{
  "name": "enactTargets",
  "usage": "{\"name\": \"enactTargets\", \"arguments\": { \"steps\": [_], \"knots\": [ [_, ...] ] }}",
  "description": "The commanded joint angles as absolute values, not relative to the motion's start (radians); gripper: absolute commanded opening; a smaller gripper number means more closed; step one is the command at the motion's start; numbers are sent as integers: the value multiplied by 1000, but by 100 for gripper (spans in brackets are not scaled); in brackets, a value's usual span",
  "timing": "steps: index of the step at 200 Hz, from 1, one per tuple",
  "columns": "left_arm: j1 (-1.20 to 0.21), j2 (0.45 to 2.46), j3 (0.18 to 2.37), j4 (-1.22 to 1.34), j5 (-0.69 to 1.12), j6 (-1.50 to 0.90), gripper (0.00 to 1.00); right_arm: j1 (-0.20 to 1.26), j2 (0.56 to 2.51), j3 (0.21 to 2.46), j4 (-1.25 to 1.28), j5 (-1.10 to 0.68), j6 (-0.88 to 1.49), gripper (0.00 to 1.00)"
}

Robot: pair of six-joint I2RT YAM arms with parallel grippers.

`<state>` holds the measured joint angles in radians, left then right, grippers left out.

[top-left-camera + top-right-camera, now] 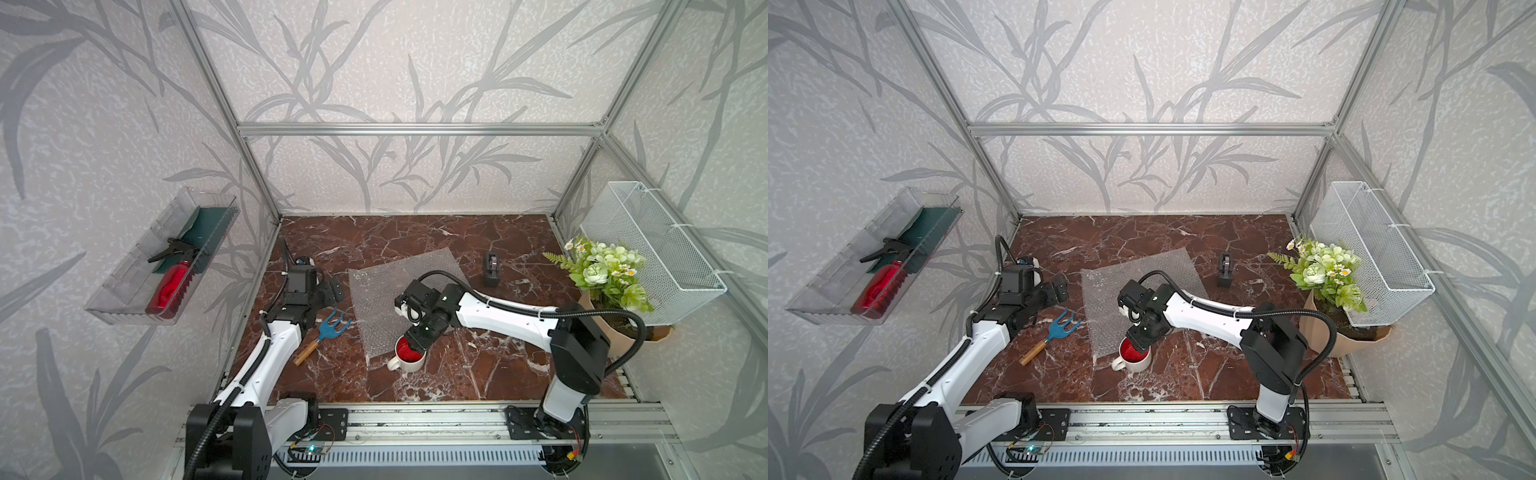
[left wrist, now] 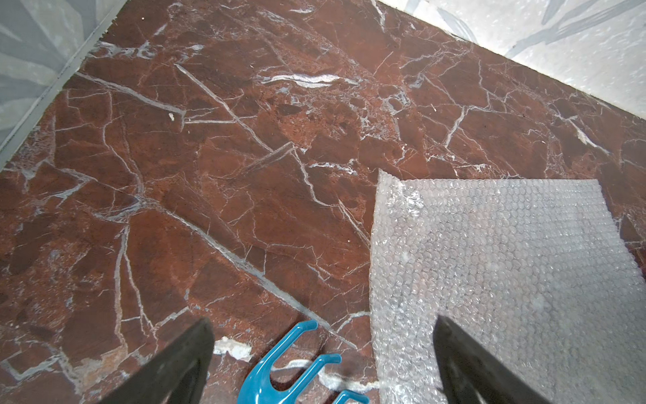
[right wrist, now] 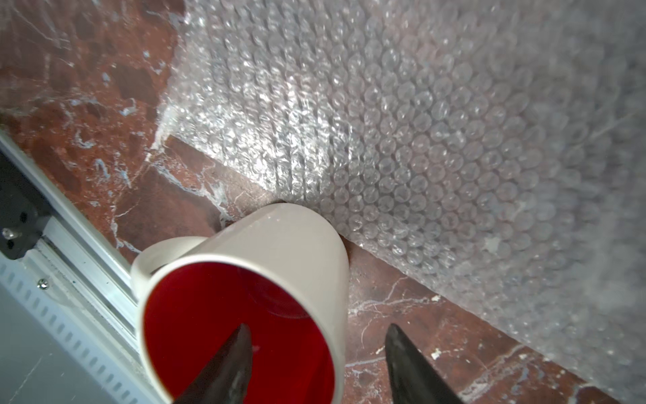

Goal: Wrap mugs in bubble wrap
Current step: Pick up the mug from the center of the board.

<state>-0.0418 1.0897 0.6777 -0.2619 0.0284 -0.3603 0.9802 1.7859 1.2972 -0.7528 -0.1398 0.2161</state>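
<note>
**A:** Right gripper (image 3: 318, 327)?

**B:** Jaws apart astride the mug (image 3: 279, 245) rim, one finger inside, not clamped. Only its wrist view shows that.

**A:** Progress?

**B:** Barely begun, I'd say. The bubble wrap (image 3: 419, 140) lies flat, its edge at the mug's base. A top view adds the left gripper (image 1: 332, 291), spread and empty, well away from the mug.

In both top views, part of the rim of the mug (image 1: 409, 360) is hidden by the right gripper (image 1: 415, 345), and part of the bubble wrap (image 1: 374, 291) by that arm. In the right wrist view, the mug's near rim is cut off by the picture's edge and the wrap's far part is blurred. In the left wrist view, only 3 tines of the rake (image 2: 260, 381) are shown.
</note>
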Motion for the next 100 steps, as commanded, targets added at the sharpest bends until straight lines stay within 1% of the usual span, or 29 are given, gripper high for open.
{"name": "enactTargets", "arguments": {
  "steps": [1, 9, 16, 35, 51, 58, 63, 100],
  "knots": [
    [-49, 1086, 665, -278, 28, -377, 97, 987, 1818, 1325, -765, -112, 195, 47],
    [-49, 1086, 667, -279, 29, -377, 97, 989, 1829, 1331, -764, -108, 193, 41],
    [-49, 1086, 667, -280, 28, -377, 97, 991, 1836, 1337, -763, -107, 189, 39],
    [-50, 1082, 665, -282, 22, -377, 97, 993, 1848, 1345, -759, -111, 185, 28],
    [-52, 1080, 665, -285, 18, -375, 97, 995, 1854, 1351, -769, -118, 180, 11],
    [-51, 1080, 667, -285, 17, -374, 97, 996, 1851, 1353, -776, -119, 177, 6],
    [-52, 1080, 667, -287, 17, -373, 97, 996, 1846, 1353, -780, -121, 176, 0],
    [-57, 1086, 669, -290, 20, -373, 97, 991, 1798, 1413, -854, -117, 149, 0]
  ]
}}
